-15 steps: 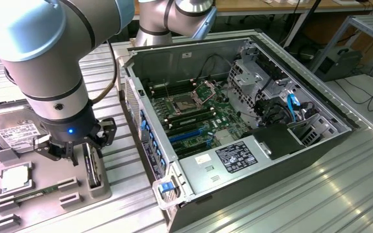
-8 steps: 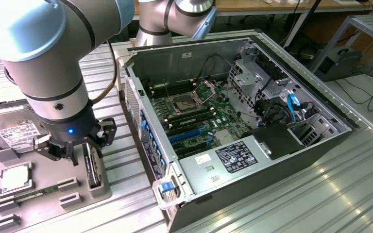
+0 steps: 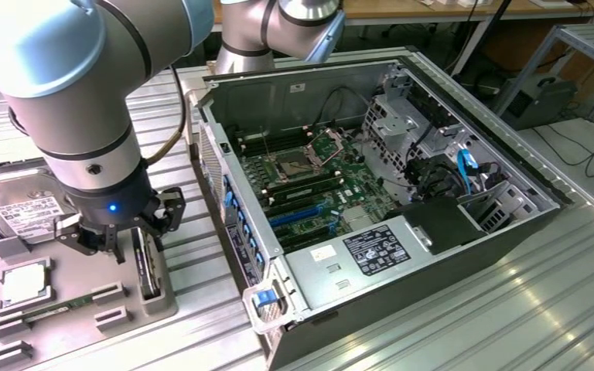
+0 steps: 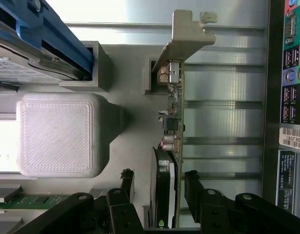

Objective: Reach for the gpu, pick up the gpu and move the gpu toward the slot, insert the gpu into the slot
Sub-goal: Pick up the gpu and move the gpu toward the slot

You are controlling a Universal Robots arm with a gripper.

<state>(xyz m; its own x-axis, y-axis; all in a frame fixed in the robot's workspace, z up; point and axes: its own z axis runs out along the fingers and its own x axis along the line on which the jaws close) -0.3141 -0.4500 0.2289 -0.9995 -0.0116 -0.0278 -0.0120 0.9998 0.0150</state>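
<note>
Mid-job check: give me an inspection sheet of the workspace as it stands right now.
Surface: ribbed metal table with a grey tray on it.
Job's things: gpu stands on edge in the tray; blue slot on the motherboard has no card in it.
Clutter: hard drive, processor chip and memory stick in the tray.
Grippers: hand is open, with a finger on either side of the gpu at the end away from its bracket.
Cables: blue cable and black ones inside the case.
Surroundings: metal rack at the exterior view's right.
</note>
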